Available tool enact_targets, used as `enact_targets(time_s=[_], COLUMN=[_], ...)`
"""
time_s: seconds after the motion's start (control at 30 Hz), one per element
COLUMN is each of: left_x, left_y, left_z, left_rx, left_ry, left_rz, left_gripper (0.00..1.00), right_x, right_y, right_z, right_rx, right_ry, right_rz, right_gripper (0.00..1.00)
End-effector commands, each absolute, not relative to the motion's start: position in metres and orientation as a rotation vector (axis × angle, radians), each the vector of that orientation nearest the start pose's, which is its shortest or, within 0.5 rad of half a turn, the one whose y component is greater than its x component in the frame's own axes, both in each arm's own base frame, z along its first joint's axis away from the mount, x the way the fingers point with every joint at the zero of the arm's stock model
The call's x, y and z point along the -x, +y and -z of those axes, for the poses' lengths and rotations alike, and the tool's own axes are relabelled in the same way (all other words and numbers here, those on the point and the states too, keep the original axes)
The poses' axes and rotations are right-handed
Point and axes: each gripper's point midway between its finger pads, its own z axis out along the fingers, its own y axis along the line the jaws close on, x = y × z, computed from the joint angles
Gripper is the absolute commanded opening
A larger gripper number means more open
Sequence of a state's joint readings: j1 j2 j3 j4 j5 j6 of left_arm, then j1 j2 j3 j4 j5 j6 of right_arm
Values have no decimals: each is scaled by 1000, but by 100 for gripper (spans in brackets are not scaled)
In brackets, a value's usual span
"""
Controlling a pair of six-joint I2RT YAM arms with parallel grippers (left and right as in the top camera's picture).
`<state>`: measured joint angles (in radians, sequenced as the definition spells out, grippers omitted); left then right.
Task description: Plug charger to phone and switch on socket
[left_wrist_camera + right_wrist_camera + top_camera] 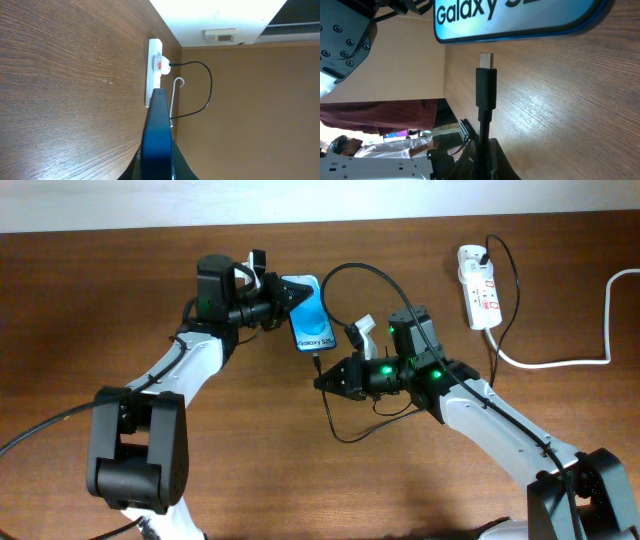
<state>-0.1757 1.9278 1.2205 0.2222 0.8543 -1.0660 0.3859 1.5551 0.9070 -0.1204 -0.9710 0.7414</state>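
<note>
The phone (pixel 310 315) is held up above the table with its blue "Galaxy S25" screen up. My left gripper (pixel 283 293) is shut on the phone's far end; in the left wrist view the phone's blue edge (pixel 157 140) runs between the fingers. My right gripper (pixel 325 380) is shut on the charger (pixel 345 280) cable just behind its plug tip (pixel 486 82). The tip points at the phone's bottom edge (pixel 520 20) with a small gap. The cable loops back to the socket (pixel 478 285), a white strip with red switches, also in the left wrist view (pixel 155 67).
The socket's thick white cord (pixel 560 363) runs off the right edge of the table. A slack loop of the black cable (pixel 345 430) lies on the wood below my right gripper. A person shows beyond the table in the right wrist view (pixel 370 145).
</note>
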Motion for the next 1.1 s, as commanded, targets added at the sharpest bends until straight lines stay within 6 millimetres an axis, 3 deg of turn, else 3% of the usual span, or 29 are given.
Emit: enact_targets(time_s=[0.0,0.43,0.57,1.07], left_x=[-472,-472,-474,-475], left_y=[-214,-214,-210,-212], left_z=[-177,-177,-180,-186], left_rx=[381,380,374,351], left_ry=[2218,2218,2203,2181], left_rz=[1601,1601,1603,1623], left_gripper=[0,0,0,0], right_x=[-289,-282,-287,-296], right_y=[275,275,262,261], right_z=[-165,-174,-176,-172], right_rx=[144,219,198,207], right_ry=[2505,2470,2454,2434], right_rz=[-1685,-1765,-1784,-1708], right_gripper=[4,4,4,4])
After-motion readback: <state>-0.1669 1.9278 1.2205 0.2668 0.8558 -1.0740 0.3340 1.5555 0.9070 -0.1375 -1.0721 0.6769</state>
